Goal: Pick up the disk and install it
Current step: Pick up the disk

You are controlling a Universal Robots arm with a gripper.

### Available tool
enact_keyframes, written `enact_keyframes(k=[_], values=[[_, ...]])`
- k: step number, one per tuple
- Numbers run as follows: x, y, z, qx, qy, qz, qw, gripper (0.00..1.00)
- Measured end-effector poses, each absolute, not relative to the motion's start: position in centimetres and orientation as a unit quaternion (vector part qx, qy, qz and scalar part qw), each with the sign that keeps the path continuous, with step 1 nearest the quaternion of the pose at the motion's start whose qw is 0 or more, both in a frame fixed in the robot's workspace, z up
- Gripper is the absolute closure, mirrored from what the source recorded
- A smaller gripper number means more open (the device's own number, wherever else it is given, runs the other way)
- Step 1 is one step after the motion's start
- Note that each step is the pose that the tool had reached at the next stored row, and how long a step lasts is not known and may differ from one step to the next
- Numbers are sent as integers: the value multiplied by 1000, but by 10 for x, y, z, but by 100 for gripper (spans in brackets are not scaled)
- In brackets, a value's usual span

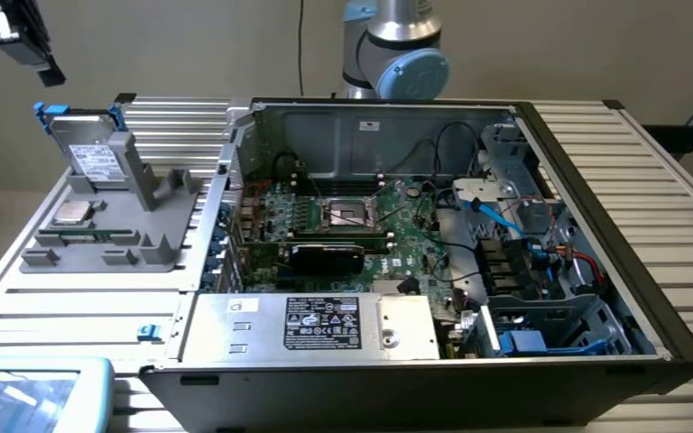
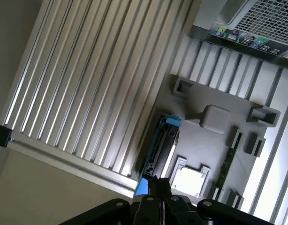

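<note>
The disk (image 1: pixel 91 155) is a grey metal drive with a white label in a bright blue carrier. It leans upright against a post of the grey fixture (image 1: pixel 130 236), at the exterior view's left. The wrist view looks down on the disk (image 2: pixel 160 149) edge-on, its blue frame showing at both ends. My gripper (image 1: pixel 48 74) hangs high above the disk at the exterior view's top left, well apart from it. In the wrist view my gripper (image 2: pixel 159 186) has its fingers pressed together with nothing between them.
An open computer case (image 1: pixel 587 180) fills the middle of the slatted table (image 1: pixel 94 316), with a silver box bearing a black label (image 1: pixel 322 325) and a drive cage (image 1: pixel 551 329) at its front. A small silver chip (image 1: pixel 73 213) lies on the fixture. A light-blue device (image 1: pixel 33 392) sits front left.
</note>
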State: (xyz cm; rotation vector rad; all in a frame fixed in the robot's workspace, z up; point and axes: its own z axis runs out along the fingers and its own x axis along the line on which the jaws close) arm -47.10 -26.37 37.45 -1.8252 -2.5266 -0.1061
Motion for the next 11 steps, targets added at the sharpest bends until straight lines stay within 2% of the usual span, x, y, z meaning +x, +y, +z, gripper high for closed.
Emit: enact_keyframes(k=[11], values=[[-471,-264,373,-635,-772,-35,10,89]])
